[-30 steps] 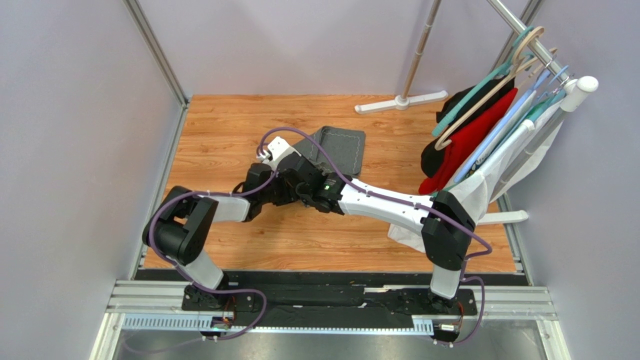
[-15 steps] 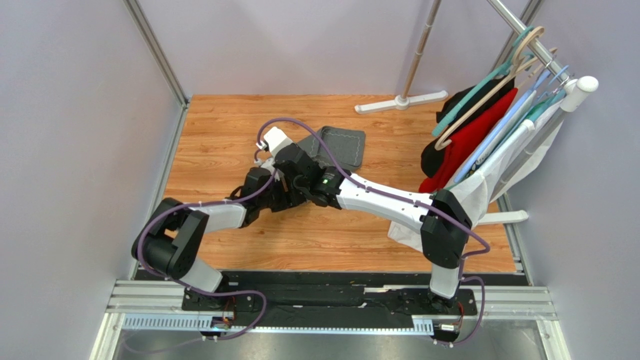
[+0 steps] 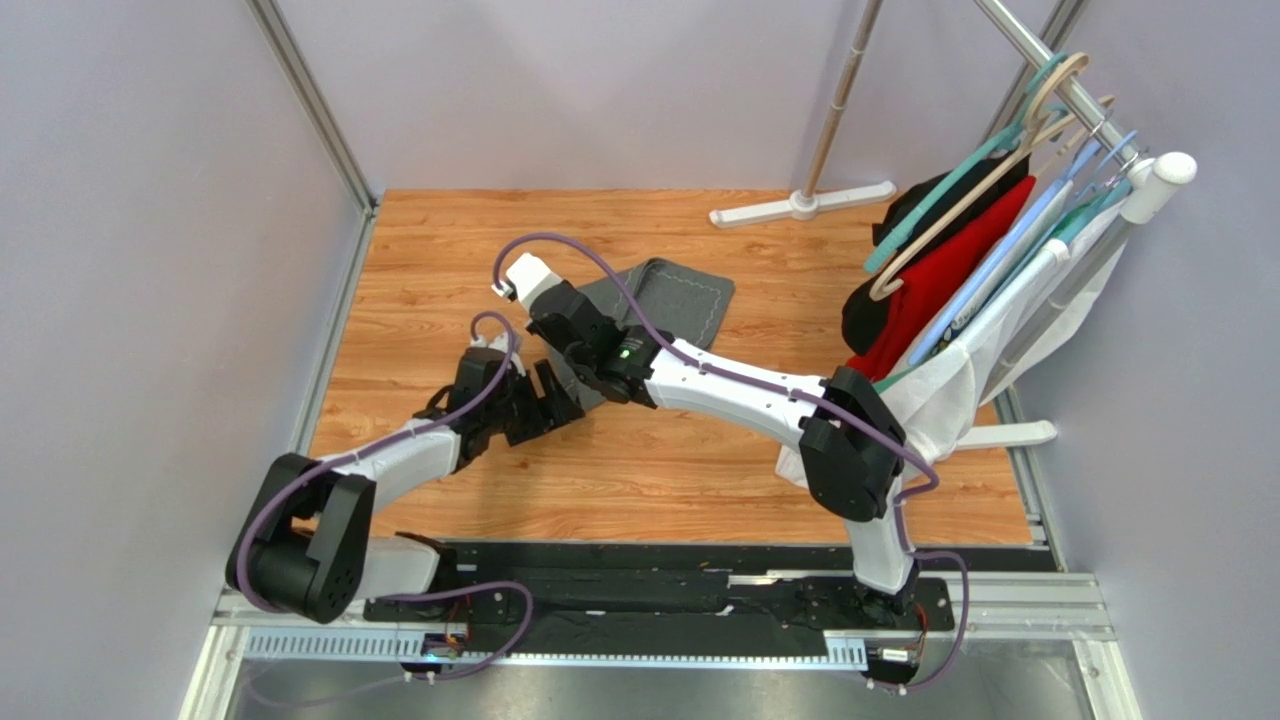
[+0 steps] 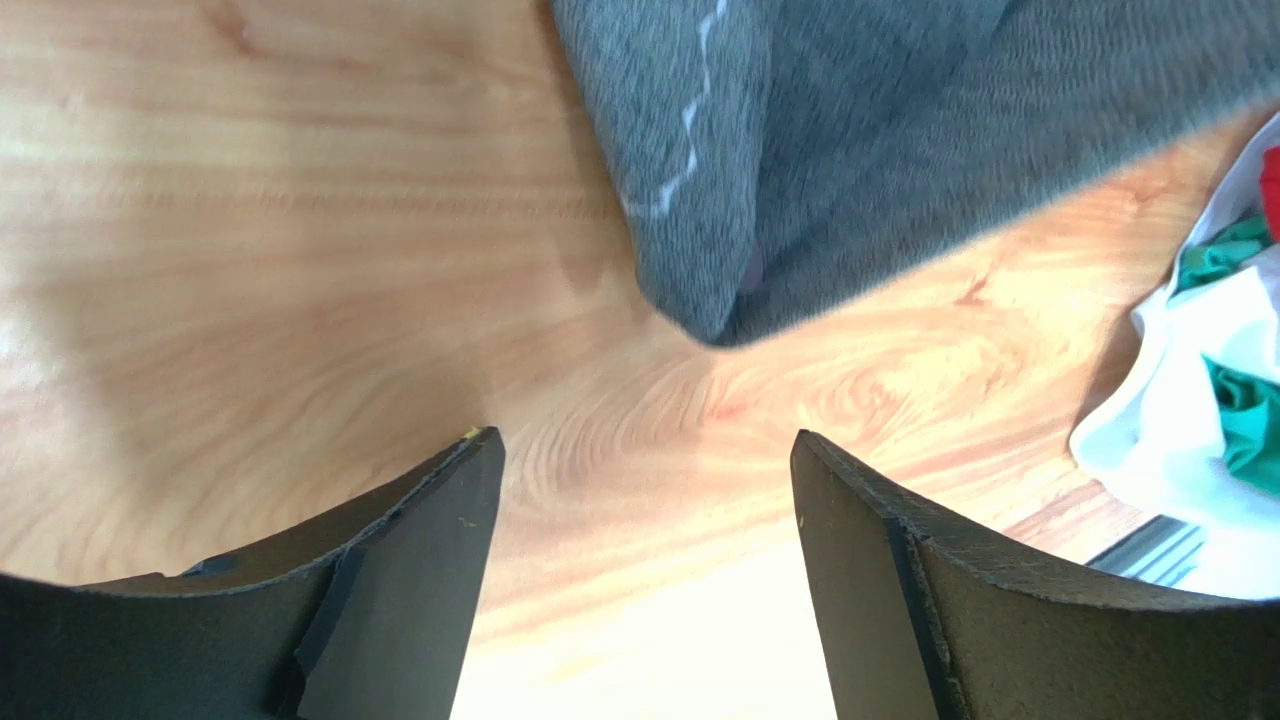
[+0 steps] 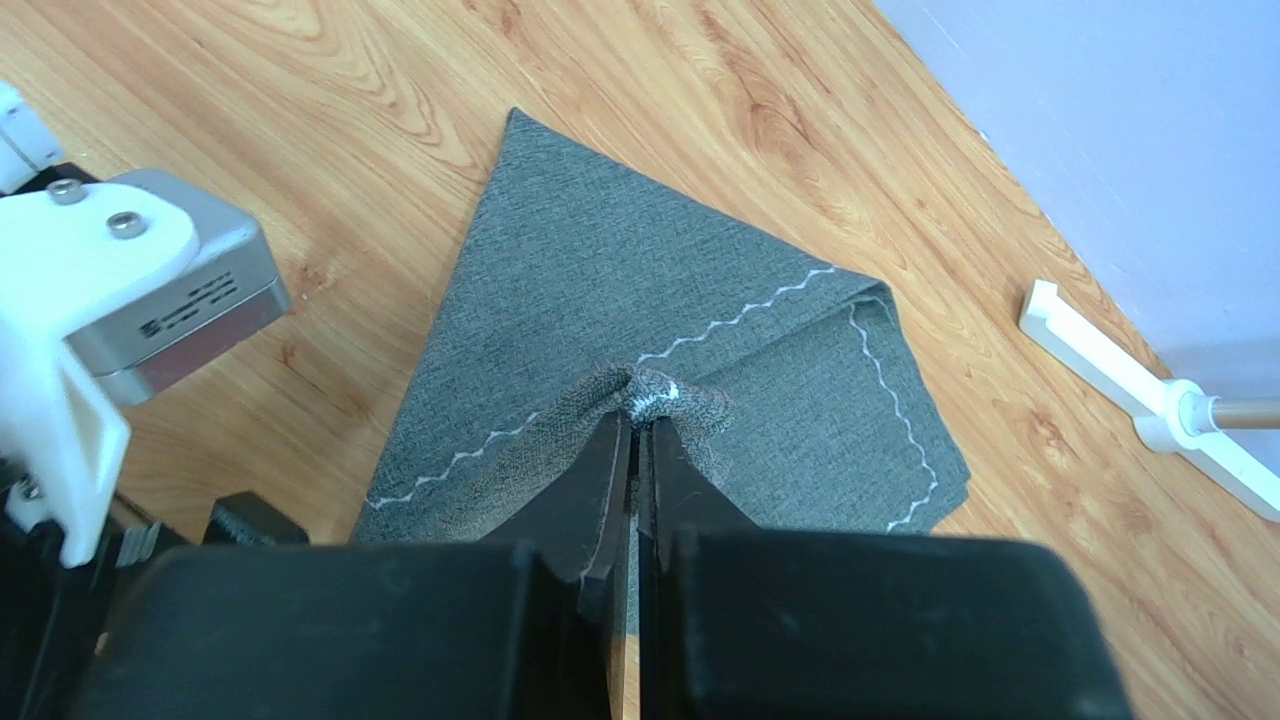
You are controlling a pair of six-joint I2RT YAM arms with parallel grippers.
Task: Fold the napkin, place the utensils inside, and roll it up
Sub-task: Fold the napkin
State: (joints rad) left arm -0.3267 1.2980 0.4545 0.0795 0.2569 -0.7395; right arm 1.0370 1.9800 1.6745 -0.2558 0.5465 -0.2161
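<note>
L gripper [image 4: 643,450] has just let go: within the last sec its jaws went from part-closed to wide, w/ nothing btw them now, and it has drawn back toward the near-left, off the cloth. R gripper [image 5: 639,425] is unchanged in grip, clamped tight on a small bunched pinch of the napkin [image 5: 706,285] at its stitched edge, but it has shifted a bit left and farther out, taking that edge along. Prob. meaning: L side's part of the fold is done and R alone is laying the flap. The fold stage isn't finished yet; utensils and roll are still to come. Napkin lies on the wood table [image 3: 436,255], far-centre, just beyond the R wrist and well apart from the red garment [image 3: 939,278] on the rack. It's dark grey and felt-like, doubled over, w/ a pale zigzag stitch along the edges. Top layer sits angled across the lower one, and the edge is puckered where pinched. In the L wrist view a folded corner points toward the open jaws, not touching. No utensils clearly visible in any view.
</note>
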